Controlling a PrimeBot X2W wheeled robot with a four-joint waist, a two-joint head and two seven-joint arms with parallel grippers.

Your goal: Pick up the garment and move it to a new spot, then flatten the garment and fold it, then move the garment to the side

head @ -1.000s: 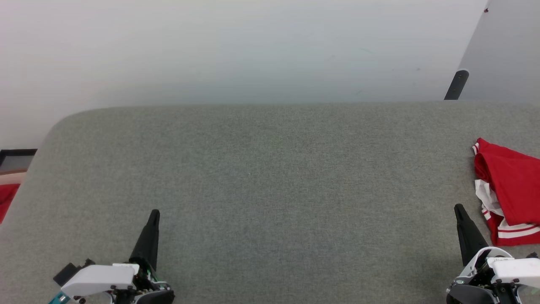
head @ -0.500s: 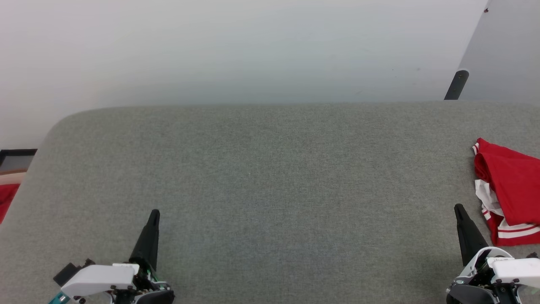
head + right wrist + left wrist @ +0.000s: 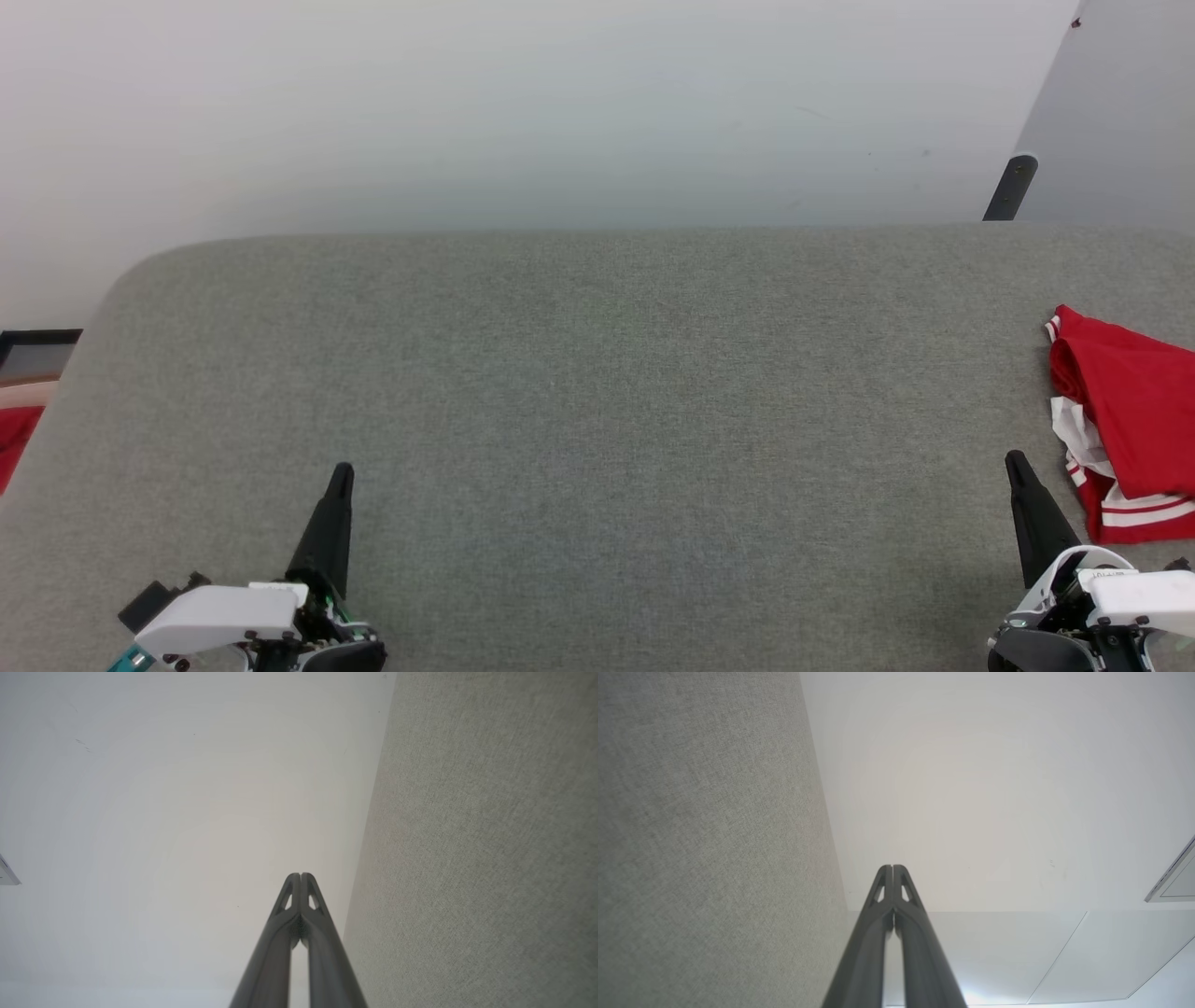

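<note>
The garment (image 3: 1134, 411), red with white parts and red-white striped trim, lies folded at the right edge of the grey fabric surface (image 3: 597, 392); part of it runs out of the head view, and no print shows. My right gripper (image 3: 1016, 464) rests at the lower right, just left of the garment and apart from it. In the right wrist view the right gripper (image 3: 301, 875) is shut with nothing in it. My left gripper (image 3: 342, 473) sits at the lower left, far from the garment. The left gripper (image 3: 893, 867) is also shut and empty.
A pale wall rises behind the grey surface. A dark post (image 3: 1010, 188) stands at the back right beside a grey panel. Beyond the surface's left edge lie a dark frame (image 3: 35, 347) and a bit of red cloth (image 3: 13, 437).
</note>
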